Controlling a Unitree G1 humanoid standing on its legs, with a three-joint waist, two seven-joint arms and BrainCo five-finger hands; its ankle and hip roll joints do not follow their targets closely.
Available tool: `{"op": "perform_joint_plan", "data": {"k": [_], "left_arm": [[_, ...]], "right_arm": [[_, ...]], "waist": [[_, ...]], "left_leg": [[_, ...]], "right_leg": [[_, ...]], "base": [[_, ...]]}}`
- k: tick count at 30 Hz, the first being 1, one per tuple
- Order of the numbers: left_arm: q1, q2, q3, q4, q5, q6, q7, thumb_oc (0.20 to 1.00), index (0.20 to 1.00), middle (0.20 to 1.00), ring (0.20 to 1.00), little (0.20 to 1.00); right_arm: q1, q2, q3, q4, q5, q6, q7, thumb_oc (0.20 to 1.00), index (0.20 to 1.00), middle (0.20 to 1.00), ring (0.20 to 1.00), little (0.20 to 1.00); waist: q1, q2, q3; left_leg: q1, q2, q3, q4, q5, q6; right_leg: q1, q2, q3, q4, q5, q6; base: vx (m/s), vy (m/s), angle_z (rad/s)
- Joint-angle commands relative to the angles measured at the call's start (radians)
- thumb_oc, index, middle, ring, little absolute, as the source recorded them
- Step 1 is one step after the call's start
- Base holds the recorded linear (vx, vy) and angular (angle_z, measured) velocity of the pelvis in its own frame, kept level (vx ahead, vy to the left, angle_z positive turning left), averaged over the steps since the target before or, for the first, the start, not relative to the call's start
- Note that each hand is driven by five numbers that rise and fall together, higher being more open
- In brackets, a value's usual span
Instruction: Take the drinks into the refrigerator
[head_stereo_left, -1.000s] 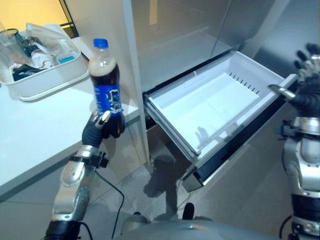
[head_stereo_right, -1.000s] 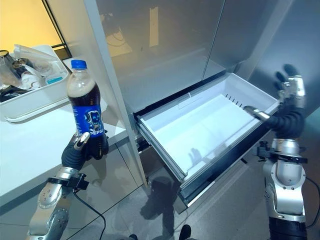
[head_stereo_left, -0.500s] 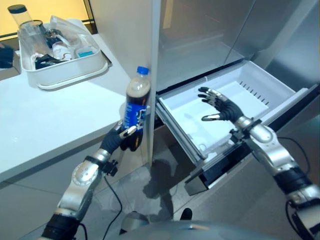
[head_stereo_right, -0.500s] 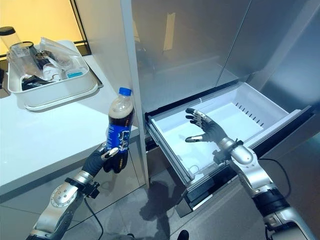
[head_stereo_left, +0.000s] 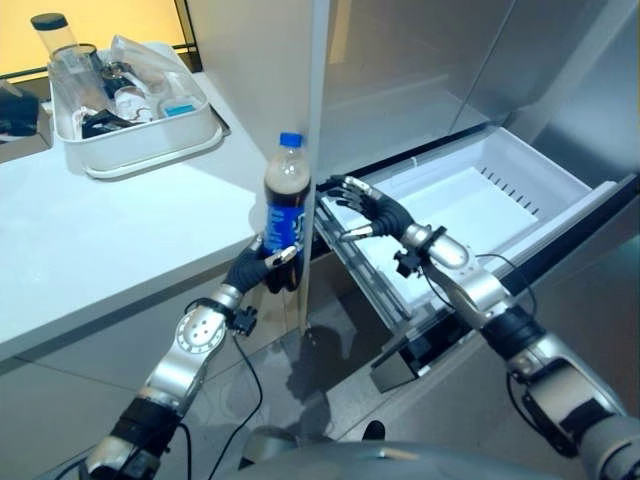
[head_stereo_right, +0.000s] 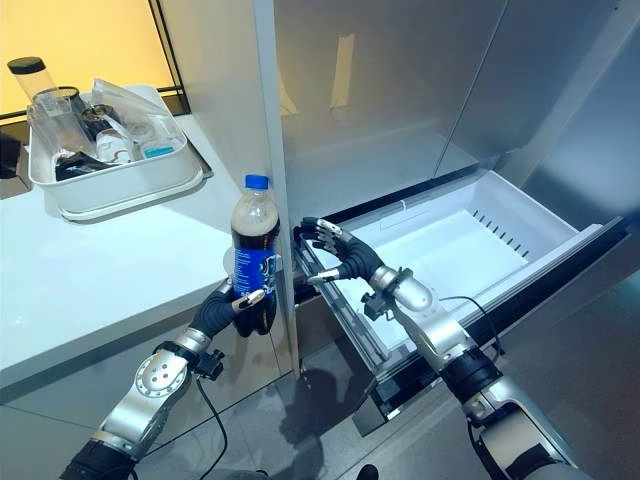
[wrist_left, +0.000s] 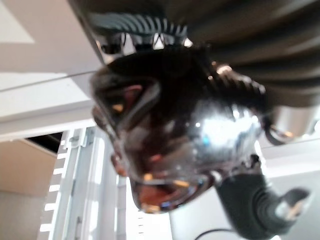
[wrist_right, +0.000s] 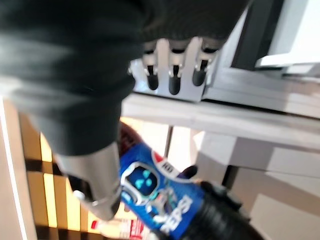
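Cola bottle (head_stereo_right: 252, 250) (upright), gripped by left hand (head_stereo_right: 244, 308)

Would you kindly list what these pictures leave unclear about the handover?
- Bottle base: covered by the left hand in the eye views.
- Bottle in the left wrist view: a blurred dark shape, too close to read.
- Right hand to bottle: contact cannot be told; the fridge's edge stands between them.
- Tray contents: too small to identify.

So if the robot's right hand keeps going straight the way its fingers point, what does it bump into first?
Probably the cola bottle in the left hand. The right hand, open, points at it above the drawer, though depth is unclear.
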Motion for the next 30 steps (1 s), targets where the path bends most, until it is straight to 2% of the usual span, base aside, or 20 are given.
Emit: {"op": "perform_joint_plan", "data": {"k": [1, 3, 9, 13, 17, 21, 30], "left_arm": [[-0.264, -0.058, -0.162, -0.023, 0.125, -0.097, -0.02, 0.2, 0.2, 0.2, 0.2, 0.2], [-0.303, -0.063, -0.199, -0.002, 0.164, -0.1, -0.011, 0.2, 0.2, 0.2, 0.2, 0.2], [-0.368, -0.04, -0.252, -0.025, 0.27, -0.113, 0.006, 0.2, 0.2, 0.2, 0.2, 0.2], [-0.362, -0.03, -0.266, -0.045, 0.295, -0.119, 0.008, 0.2, 0.2, 0.2, 0.2, 0.2], [-0.303, -0.031, -0.227, -0.062, 0.241, -0.115, 0.01, 0.2, 0.2, 0.2, 0.2, 0.2], [-0.184, -0.019, -0.153, -0.092, 0.179, -0.114, 0.017, 0.2, 0.2, 0.2, 0.2, 0.2], [-0.171, 0.013, -0.145, -0.095, 0.235, -0.118, 0.027, 0.2, 0.2, 0.2, 0.2, 0.2]], "right_arm": [[-0.15, 0.044, 0.052, 0.029, 0.036, -0.036, -0.023, 1.0, 1.0, 1.0, 1.0, 1.0], [-0.186, 0.091, 0.074, 0.056, 0.046, -0.034, -0.031, 1.0, 1.0, 1.0, 1.0, 1.0], [-0.252, 0.156, 0.125, 0.109, 0.01, -0.033, -0.042, 1.0, 1.0, 1.0, 1.0, 1.0], [-0.277, 0.173, 0.136, 0.119, -0.011, -0.037, -0.058, 1.0, 1.0, 1.0, 1.0, 1.0], [-0.263, 0.167, 0.12, 0.11, -0.004, -0.042, -0.071, 1.0, 1.0, 1.0, 1.0, 1.0], [-0.223, 0.116, 0.083, 0.091, -0.016, -0.046, -0.085, 1.0, 1.0, 1.0, 1.0, 1.0], [-0.217, 0.102, 0.066, 0.121, -0.02, -0.048, -0.096, 1.0, 1.0, 1.0, 1.0, 1.0]], "waist": [[-0.019, 0.014, -0.048], [-0.019, 0.017, -0.052], [-0.016, 0.019, -0.057], [-0.017, 0.017, -0.057], [-0.012, 0.016, -0.057], [0.0, 0.014, -0.053], [0.006, 0.013, -0.054]], "left_leg": [[-0.046, -0.064, -0.006, 0.0, -0.032, 0.046], [-0.043, -0.062, -0.004, 0.0, -0.034, 0.045], [-0.038, -0.058, -0.003, 0.0, -0.036, 0.044], [-0.038, -0.058, -0.003, 0.0, -0.038, 0.043], [-0.039, -0.058, -0.005, 0.0, -0.037, 0.044], [-0.042, -0.059, -0.008, 0.0, -0.035, 0.044], [-0.04, -0.058, -0.009, 0.0, -0.036, 0.044]], "right_leg": [[0.059, 0.002, -0.036, 0.072, -0.085, 0.047], [0.061, 0.002, -0.035, 0.071, -0.086, 0.047], [0.066, 0.004, -0.035, 0.07, -0.091, 0.046], [0.068, 0.005, -0.034, 0.069, -0.09, 0.047], [0.069, 0.005, -0.036, 0.067, -0.089, 0.046], [0.069, 0.005, -0.038, 0.067, -0.088, 0.045], [0.07, 0.004, -0.041, 0.068, -0.09, 0.045]], "base": [[0.0, 0.0, 0.0], [0.0, 0.0, 0.0], [0.0, 0.0, 0.0], [0.0, -0.001, -0.02], [0.0, 0.0, 0.0], [0.0, 0.0, 0.0], [0.0, 0.0, 0.0]]}}
